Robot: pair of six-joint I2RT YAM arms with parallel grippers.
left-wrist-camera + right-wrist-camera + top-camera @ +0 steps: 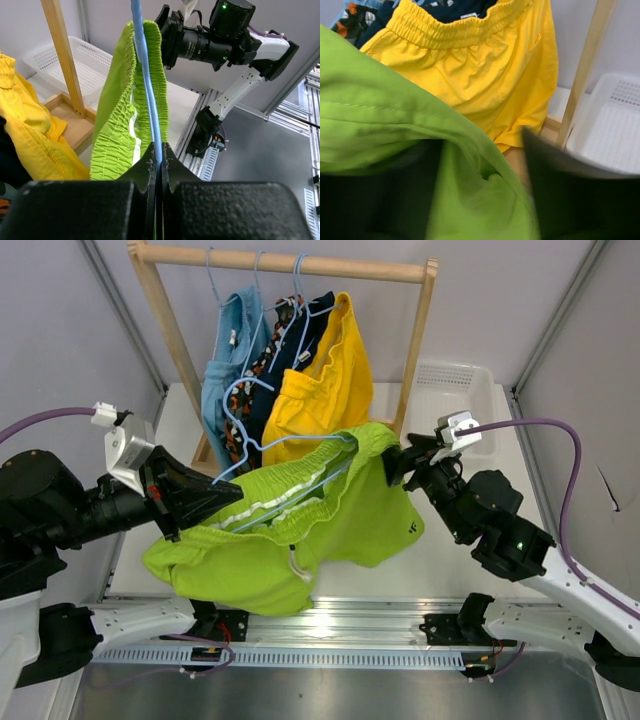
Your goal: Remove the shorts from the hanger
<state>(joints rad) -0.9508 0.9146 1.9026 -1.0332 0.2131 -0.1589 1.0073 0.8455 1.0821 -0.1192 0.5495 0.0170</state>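
The lime green shorts [300,530] hang stretched between my two grippers on a light blue hanger [300,493], off the rack. My left gripper [232,498] is shut on the hanger wire [145,75], with the elastic waistband [117,125] beside it. My right gripper [392,462] is at the far end of the waistband. Its fingers stand apart with green fabric [395,120] lying between them [482,150]. The yellow [325,390], navy [290,350], camouflage [262,350] and light blue [225,370] shorts hang on the wooden rack [290,260].
A white plastic basket [450,400] stands at the back right beside the rack's right post [415,350]. The rack's wooden base [75,125] sits on the table behind the lime shorts. The yellow shorts [480,65] hang just behind my right gripper.
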